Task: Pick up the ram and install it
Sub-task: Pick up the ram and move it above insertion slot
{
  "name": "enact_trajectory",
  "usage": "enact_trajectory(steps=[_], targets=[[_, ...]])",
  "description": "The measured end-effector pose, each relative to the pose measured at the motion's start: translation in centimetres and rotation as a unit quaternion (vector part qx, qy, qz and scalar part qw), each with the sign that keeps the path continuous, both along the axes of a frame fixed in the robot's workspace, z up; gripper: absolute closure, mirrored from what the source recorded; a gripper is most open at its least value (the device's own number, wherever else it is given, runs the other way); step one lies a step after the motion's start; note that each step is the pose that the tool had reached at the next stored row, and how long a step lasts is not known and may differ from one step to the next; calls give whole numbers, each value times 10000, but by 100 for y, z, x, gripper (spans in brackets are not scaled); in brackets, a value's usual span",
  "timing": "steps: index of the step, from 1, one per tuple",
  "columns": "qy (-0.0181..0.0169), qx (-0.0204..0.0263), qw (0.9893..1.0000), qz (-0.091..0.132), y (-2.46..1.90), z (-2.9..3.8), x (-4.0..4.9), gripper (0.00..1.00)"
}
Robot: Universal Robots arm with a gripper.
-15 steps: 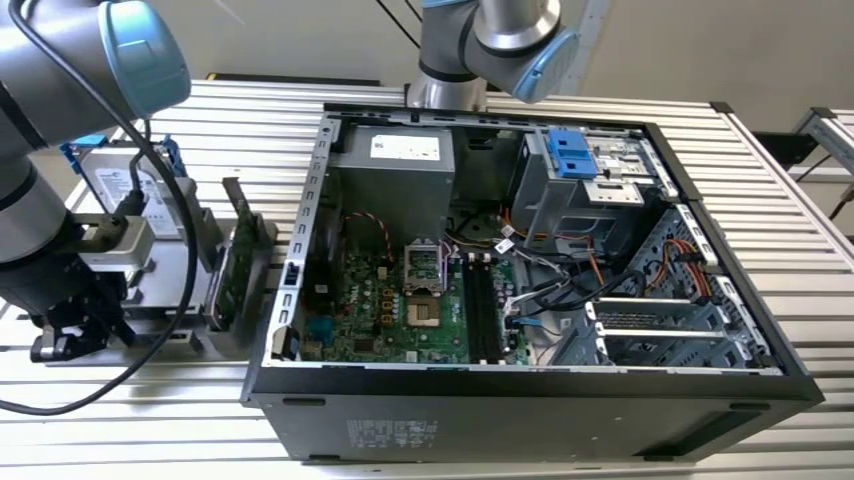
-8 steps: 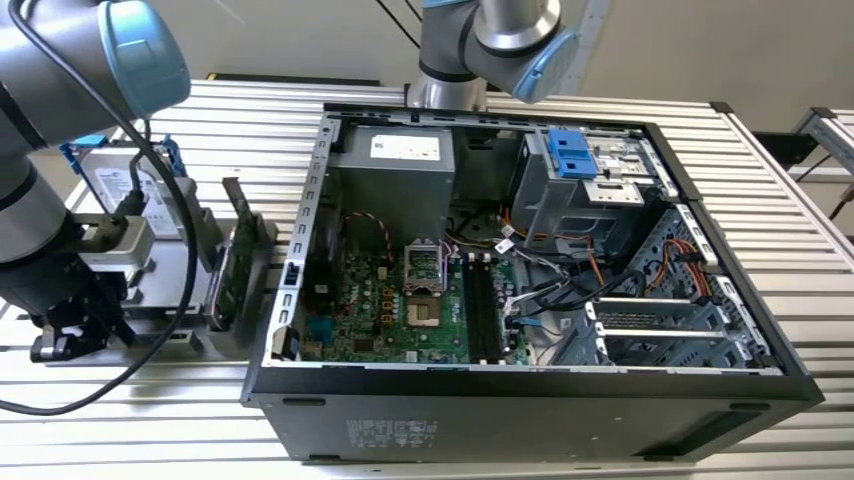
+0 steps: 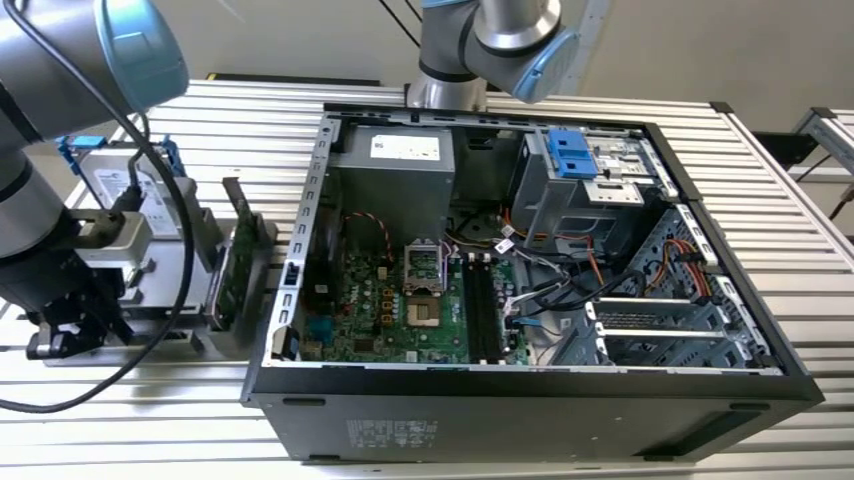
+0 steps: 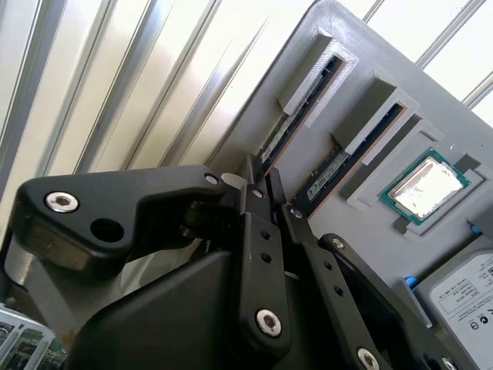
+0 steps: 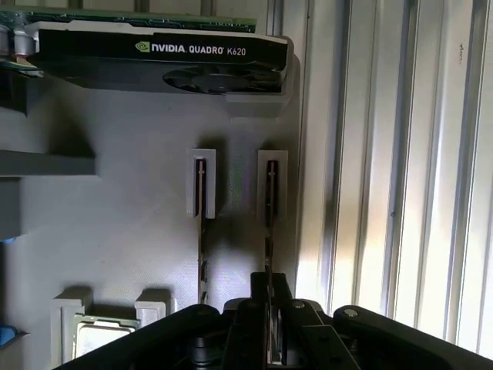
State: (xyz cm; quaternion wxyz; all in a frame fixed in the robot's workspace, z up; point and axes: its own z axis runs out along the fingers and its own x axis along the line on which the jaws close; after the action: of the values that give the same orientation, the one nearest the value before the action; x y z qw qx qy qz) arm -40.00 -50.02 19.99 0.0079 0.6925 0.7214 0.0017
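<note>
Grey tray holds the ram slotted on edge, thin and dark

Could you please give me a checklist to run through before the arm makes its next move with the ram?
1. Right part chosen: ok, the gripper is at the ram, the stick nearer the holder's edge.
2. Grip: ok, the jaws stand closed on the ram's two faces.
3. Ram lifted out of the gray holder: not ok, it stands in its slot.
4. The neighbouring stick apart from the jaws: ok.
5. The memory slots on the motherboard free: ok.
6. The computer case open: ok.
</note>
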Motion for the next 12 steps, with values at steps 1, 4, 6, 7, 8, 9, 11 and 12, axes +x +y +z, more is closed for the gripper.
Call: enact_trajectory(steps=[1,4,6,7,8,9,11,12], targets=[[0,0,10000,0,0,5,0,100],[0,0,10000,0,0,23,0,100],[0,0,10000,0,0,36,0,100],[0,0,10000,0,0,43,0,100],[0,0,10000,1,0,49,0,100],[0,0,10000,1,0,57,0,100],[0,0,10000,0,0,73,0,100],[0,0,10000,-1,0,81,0,100]])
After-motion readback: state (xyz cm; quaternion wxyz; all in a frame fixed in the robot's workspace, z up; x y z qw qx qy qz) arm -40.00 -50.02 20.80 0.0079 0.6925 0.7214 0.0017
